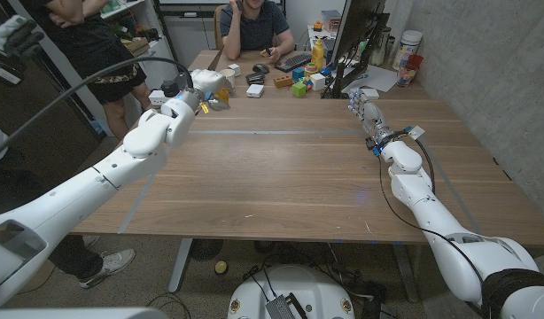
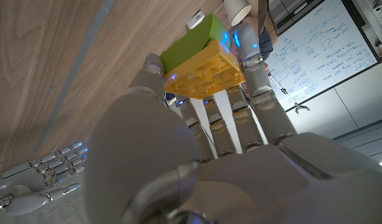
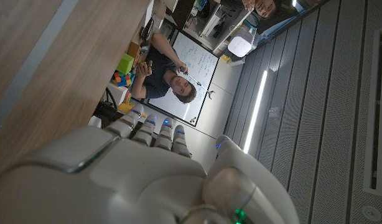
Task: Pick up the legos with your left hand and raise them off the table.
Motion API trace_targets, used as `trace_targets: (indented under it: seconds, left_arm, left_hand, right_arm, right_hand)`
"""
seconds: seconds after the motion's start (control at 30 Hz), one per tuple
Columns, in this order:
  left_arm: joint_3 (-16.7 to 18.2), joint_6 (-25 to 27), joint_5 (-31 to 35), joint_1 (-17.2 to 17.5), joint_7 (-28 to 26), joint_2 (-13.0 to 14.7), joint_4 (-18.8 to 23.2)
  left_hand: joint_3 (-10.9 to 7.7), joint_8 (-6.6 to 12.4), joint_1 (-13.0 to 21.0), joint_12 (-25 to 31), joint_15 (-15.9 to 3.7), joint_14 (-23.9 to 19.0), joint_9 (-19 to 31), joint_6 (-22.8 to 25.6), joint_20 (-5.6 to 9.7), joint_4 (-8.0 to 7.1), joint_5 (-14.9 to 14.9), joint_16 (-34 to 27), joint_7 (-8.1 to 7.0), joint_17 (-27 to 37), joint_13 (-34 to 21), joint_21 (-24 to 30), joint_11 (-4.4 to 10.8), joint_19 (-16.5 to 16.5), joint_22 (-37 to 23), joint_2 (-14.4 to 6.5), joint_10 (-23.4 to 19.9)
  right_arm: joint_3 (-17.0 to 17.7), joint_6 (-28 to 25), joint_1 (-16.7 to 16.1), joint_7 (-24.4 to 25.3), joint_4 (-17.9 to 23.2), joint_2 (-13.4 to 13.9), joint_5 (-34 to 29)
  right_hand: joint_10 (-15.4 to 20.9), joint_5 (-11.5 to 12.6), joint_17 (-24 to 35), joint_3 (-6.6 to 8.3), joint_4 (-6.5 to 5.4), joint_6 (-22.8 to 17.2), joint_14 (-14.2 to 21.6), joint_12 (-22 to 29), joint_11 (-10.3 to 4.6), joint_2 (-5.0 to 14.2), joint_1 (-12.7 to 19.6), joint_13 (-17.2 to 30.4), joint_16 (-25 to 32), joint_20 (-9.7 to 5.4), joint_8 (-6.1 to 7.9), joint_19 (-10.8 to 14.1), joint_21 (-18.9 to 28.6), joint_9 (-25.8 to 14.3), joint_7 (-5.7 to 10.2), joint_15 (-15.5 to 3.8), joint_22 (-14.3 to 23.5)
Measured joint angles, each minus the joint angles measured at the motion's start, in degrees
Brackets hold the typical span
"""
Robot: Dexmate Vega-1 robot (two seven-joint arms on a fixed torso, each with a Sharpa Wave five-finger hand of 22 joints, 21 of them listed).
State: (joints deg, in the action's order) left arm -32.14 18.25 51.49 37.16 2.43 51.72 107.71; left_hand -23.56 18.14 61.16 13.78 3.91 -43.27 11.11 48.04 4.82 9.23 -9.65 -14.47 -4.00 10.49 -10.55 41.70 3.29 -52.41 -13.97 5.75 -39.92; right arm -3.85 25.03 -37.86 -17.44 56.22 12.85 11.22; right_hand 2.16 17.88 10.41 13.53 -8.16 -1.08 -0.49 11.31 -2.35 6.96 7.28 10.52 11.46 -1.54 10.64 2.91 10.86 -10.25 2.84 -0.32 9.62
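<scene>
Already the wooden table (image 1: 281,168) is seen below the lifted load. The left robot hand (image 1: 204,84) is held above the table's far left part, with the legos (image 2: 200,59), a green brick stacked on a yellow one, pinched between its fingertips. The right robot hand (image 1: 368,115) is kept empty near the table's right side, fingers loosely apart. The lift is judged essentially done.

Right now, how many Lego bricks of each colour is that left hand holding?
Green Lego brick: 1
Yellow Lego brick: 1
Total: 2, stacked together and gripped in the left hand; in the head view the left hand looks to be above the table.
</scene>
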Motion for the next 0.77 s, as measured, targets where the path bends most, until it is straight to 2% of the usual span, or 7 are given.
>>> trace_targets:
  seconds: [0.07,0.77]
  left_arm:
    - [0.2,0.1,0.1,0.2,0.0,0.0,0.3]
    - [1.4,0.4,0.7,1.5,-0.1,0.1,1.8]
  left_hand:
    - [0.0,-0.01,-0.1,-0.1,0.31,-0.3,0.0,0.0,0.6,0.0,0.0,0.0,0.0,0.0,0.0,0.0,-0.1,-0.6,0.0,-0.1,-0.1]
    - [0.0,-0.9,-0.6,-0.8,0.89,-0.9,0.0,0.6,0.6,0.0,0.0,0.7,0.19,0.1,0.1,1.1,0.0,-0.6,0.1,-0.6,-0.4]
  right_arm:
    - [0.0,0.0,-0.1,0.0,0.2,0.0,0.0]
    - [0.0,-0.2,-1.5,0.3,2.2,0.3,0.5]
  right_hand:
    - [0.0,0.0,0.0,0.0,0.0,0.0,0.0,0.0,0.0,0.01,0.0,0.0,0.0,0.0,0.0,0.0,0.0,0.0,0.02,0.0,0.0]
    - [0.0,0.0,0.0,0.17,0.17,-0.2,0.0,0.0,0.0,-0.01,0.5,0.0,0.0,-0.31,0.0,0.3,0.0,0.0,-0.17,0.0,0.0]
